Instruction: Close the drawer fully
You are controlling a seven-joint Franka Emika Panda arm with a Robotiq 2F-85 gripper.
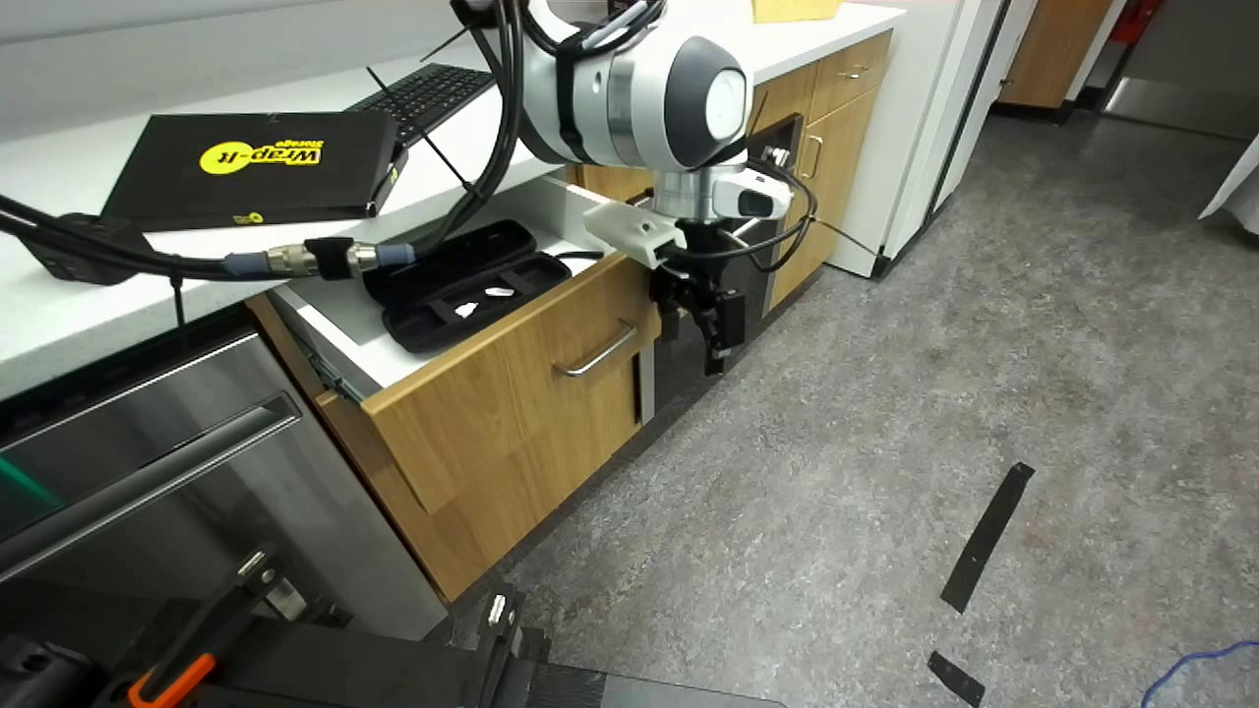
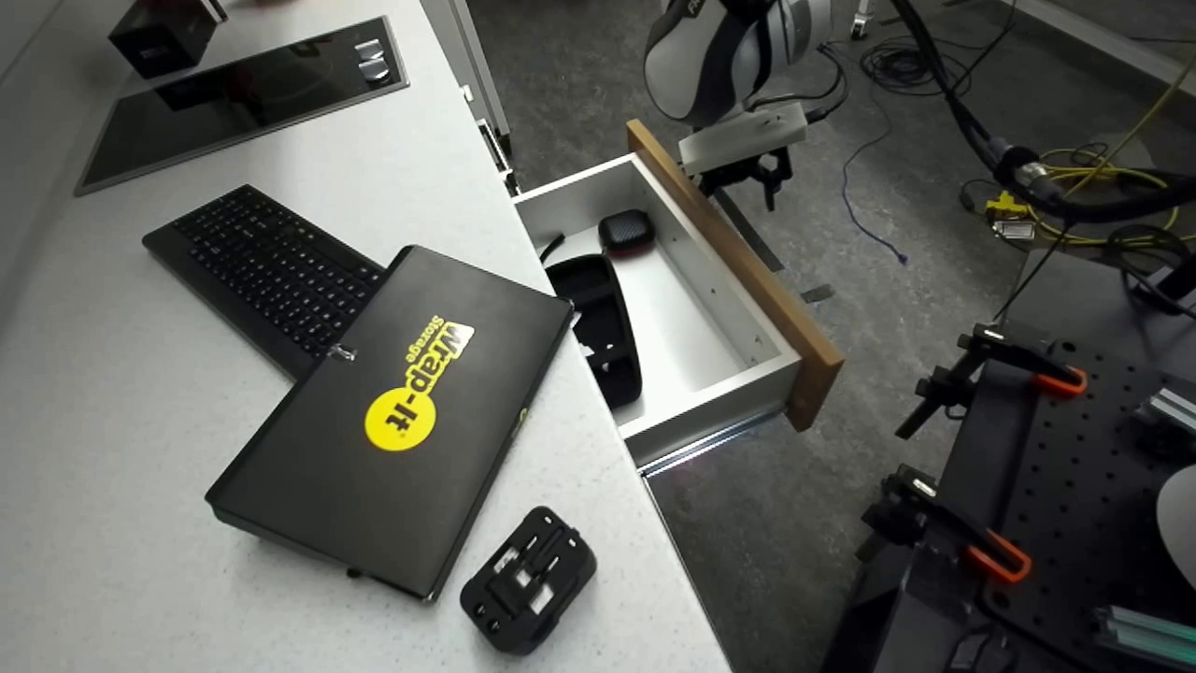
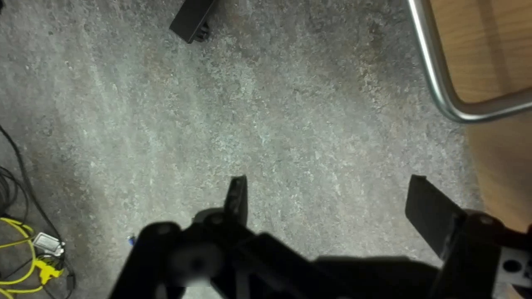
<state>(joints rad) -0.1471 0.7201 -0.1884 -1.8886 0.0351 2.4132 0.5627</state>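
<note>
The drawer [image 1: 492,403] stands pulled well out from under the counter, with its light oak front and white inner walls showing. Its front also shows edge-on in an exterior view [image 2: 747,271]. The silver bar handle [image 1: 598,352] is on the front; it also shows at the upper right of the wrist view [image 3: 434,70]. An open black case [image 1: 472,295] and a small dark case [image 2: 626,232] lie inside. My gripper [image 1: 694,339] is outside the drawer front, beyond the handle toward its far end. Its fingers [image 3: 328,191] are spread apart with only floor between them.
A black box [image 2: 388,421], a keyboard [image 2: 271,271] and a black adapter [image 2: 528,579] lie on the counter [image 1: 59,320]. A stainless steel appliance [image 1: 295,501] is beside the drawer. A black mounting table [image 2: 1074,449] with orange clamps faces the drawer. Cables [image 2: 1103,187] lie on the floor.
</note>
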